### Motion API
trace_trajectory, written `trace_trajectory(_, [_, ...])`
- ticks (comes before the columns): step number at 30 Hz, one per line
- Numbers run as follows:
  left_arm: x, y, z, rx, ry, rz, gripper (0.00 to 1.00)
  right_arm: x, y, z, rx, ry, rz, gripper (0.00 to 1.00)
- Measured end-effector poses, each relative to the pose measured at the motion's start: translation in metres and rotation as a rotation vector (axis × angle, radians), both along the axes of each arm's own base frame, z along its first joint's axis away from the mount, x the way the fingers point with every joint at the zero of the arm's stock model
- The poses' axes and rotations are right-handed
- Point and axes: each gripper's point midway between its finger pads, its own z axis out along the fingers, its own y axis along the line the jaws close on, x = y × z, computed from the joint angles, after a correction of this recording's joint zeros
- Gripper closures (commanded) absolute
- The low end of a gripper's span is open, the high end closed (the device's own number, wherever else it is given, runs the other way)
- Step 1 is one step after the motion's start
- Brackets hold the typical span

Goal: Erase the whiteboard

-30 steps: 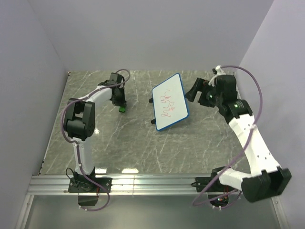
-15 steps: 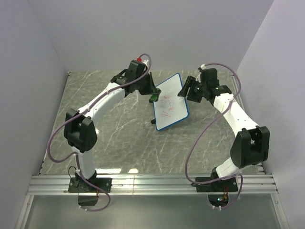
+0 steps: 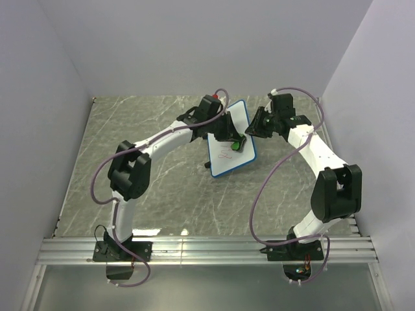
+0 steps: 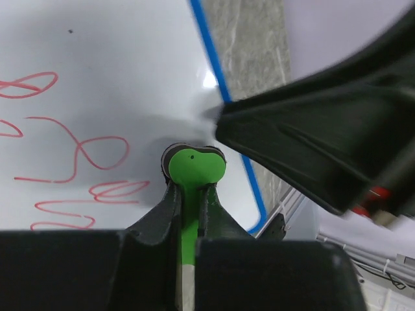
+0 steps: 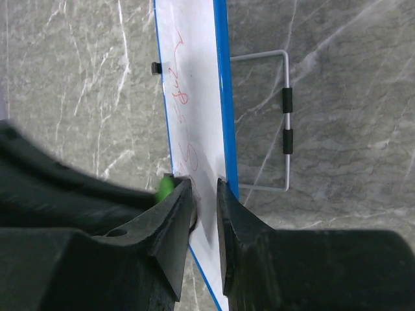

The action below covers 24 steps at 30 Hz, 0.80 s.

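Note:
The whiteboard (image 3: 225, 163), blue-framed, stands tilted at the table's middle with red scribbles (image 4: 84, 155) on its face. My left gripper (image 3: 236, 142) is shut on a small green eraser (image 4: 194, 167), whose head presses against the board's face to the right of the scribbles. My right gripper (image 3: 253, 128) is at the board's far right edge. In the right wrist view its fingers (image 5: 227, 214) straddle the whiteboard (image 5: 194, 91), one on the face and one against the blue frame, not yet closed on it. The green eraser (image 5: 165, 186) peeks out beside the left finger.
The board's wire stand (image 5: 285, 123) sticks out behind it onto the grey marble table (image 3: 162, 188). Pale walls close in on the left, back and right. An aluminium rail (image 3: 194, 249) runs along the near edge by the arm bases.
My left arm swung right from the table beside the board and brought the green eraser onto the board's face. My right gripper moved in to the board's edge and partly closed.

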Motion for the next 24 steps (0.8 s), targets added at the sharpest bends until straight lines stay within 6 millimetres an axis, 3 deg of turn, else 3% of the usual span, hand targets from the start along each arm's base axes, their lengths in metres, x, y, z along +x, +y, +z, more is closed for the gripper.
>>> trace_trajectory(6, [0.007,-0.005,-0.031,0.01,0.062,0.017,1.0,0.0,0.001,-0.004,0.0,0.008,0.002,0.77])
trace_trajectory(9, [0.013,-0.005,-0.03,0.001,0.056,0.026,1.0,0.0,0.003,-0.011,0.005,0.032,0.01,0.73])
trace_trajectory(12, [0.018,-0.009,-0.029,-0.009,0.043,0.026,1.0,-0.001,0.004,-0.013,0.007,0.039,0.015,0.64])
trace_trajectory(13, [0.019,-0.01,-0.03,-0.009,0.043,0.025,1.0,-0.001,0.004,-0.012,0.004,0.038,0.014,0.56])
trace_trajectory(15, [0.021,-0.012,-0.031,-0.009,0.041,0.024,1.0,0.0,0.003,-0.009,0.002,0.031,0.014,0.53])
trace_trajectory(18, [0.023,-0.012,-0.031,-0.009,0.041,0.025,1.0,0.006,-0.002,0.006,-0.014,0.005,-0.001,0.48])
trace_trajectory(24, [0.026,-0.01,-0.031,-0.01,0.038,0.03,1.0,0.027,-0.018,0.059,-0.052,-0.131,-0.055,0.47])
